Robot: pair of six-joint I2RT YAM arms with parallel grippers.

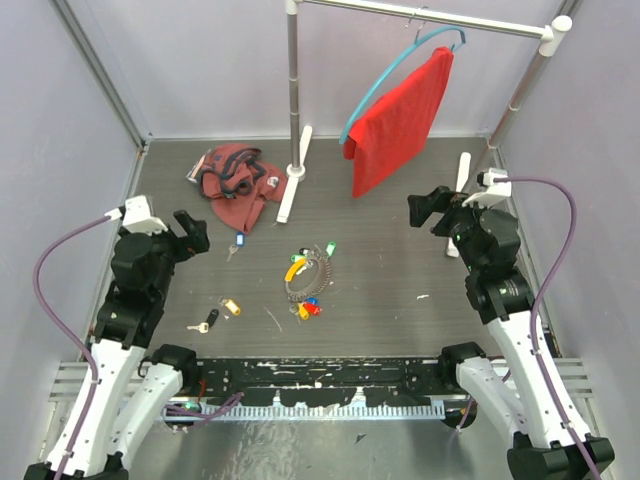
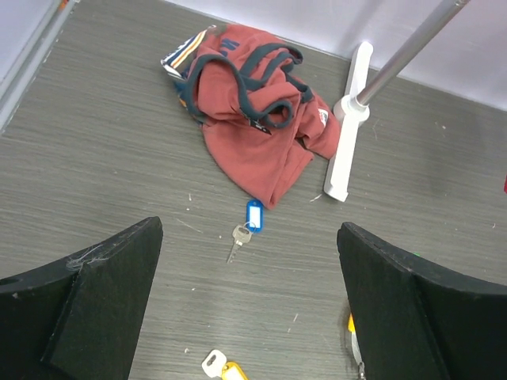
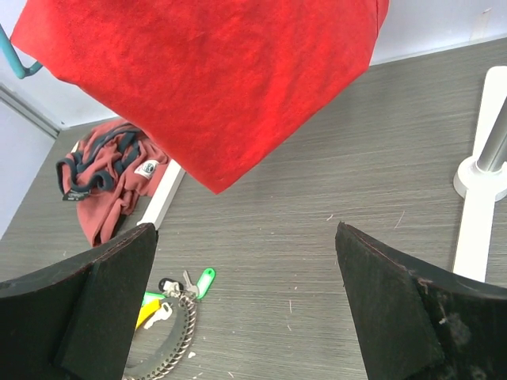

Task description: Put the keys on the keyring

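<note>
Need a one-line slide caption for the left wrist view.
Open left gripper hovers over a small silver key with a blue plastic tag, lying near a crumpled red garment.

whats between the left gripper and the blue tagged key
Only bare table. In the left wrist view the blue-tagged key lies ahead of the open left gripper, with nothing on the stretch between them.

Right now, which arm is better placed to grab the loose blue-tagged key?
Left. The blue-tagged key lies close ahead of the open left gripper, centred in its wrist view; the open right gripper hovers farther off, beyond the keyring.
</note>
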